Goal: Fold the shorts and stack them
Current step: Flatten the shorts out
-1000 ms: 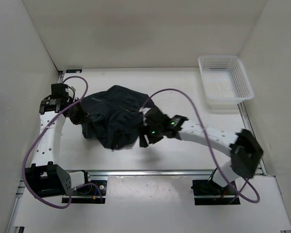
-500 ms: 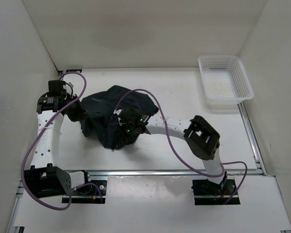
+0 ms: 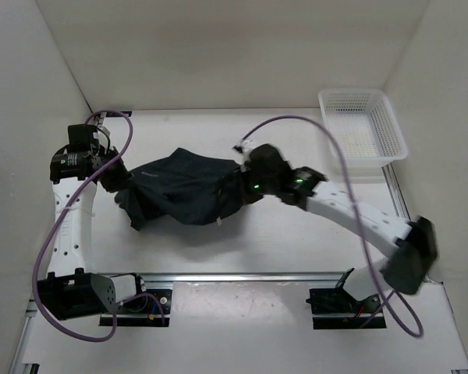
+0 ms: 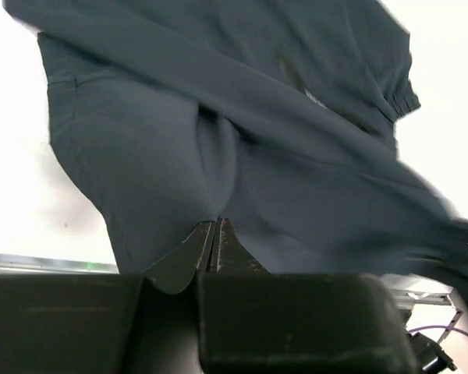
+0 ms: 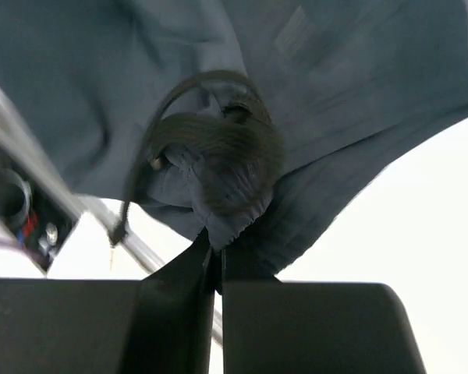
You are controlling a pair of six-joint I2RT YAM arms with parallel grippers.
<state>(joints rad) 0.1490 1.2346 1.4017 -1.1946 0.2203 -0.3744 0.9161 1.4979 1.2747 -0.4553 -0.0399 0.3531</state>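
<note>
With jaws clenched on opposite ends, the left gripper [image 3: 122, 184] and right gripper [image 3: 239, 188] hold the navy shorts [image 3: 179, 191] stretched across the tabletop's [image 3: 296, 243] middle; this looks like spreading, so next lay them flat.

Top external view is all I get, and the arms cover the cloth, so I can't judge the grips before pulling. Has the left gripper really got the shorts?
Observer: Yes. In the left wrist view the left gripper is shut, its fingertips pinching a fold of the shorts.
Operator: And the right?
Observer: The right gripper is shut on the bunched waistband.
Operator: Anything loose there?
Observer: A drawstring loops out above the waistband, with one end hanging down beside it.
</note>
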